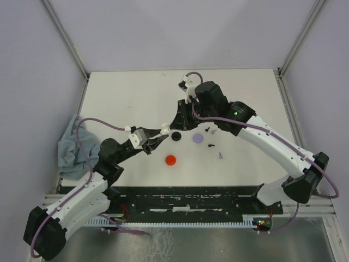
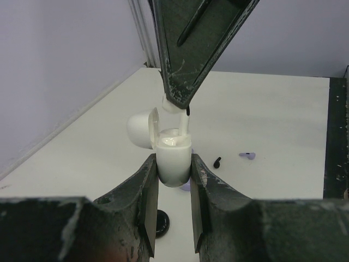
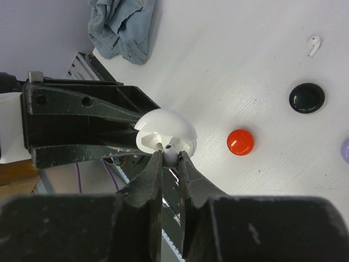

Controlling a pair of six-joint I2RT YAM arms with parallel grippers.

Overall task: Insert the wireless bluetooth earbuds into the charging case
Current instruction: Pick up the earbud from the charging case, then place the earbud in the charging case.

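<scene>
While I stood watching, a white earbud [image 2: 184,124] hung over the open mouth of the white charging case [image 2: 173,158]. Its lower end was at the well, but I could not tell whether it was touching or already a little way in. The right gripper [image 3: 170,156] pointed down at it from above, its jaws pinched together on the earbud's upper part. The lid [image 2: 139,128] of the case stood flipped open to one side. The left gripper [image 2: 173,162] was clamped on the lower body of the case, a finger pressed to each side, and held it upright. The case seemed to be up off the counter [image 1: 125,98].

Just beside the two gripper tips, down on the counter, lay a black round case [image 1: 175,136], with a lavender round case [image 1: 197,137] next to it on the right. A red round case [image 1: 171,160] sat apart from them, nearer the arm bases. Right of the lavender one were two black earbuds [image 1: 211,129], one nearer the back and the other [image 1: 210,145] nearer the front. A lavender earbud [image 1: 221,155] lay a little further forward. From the right wrist camera, a second white earbud [image 3: 313,45] lay on the counter beyond the black case. A crumpled blue-grey cloth [image 1: 71,144] lay at the counter's left edge, well apart from everything else.
</scene>
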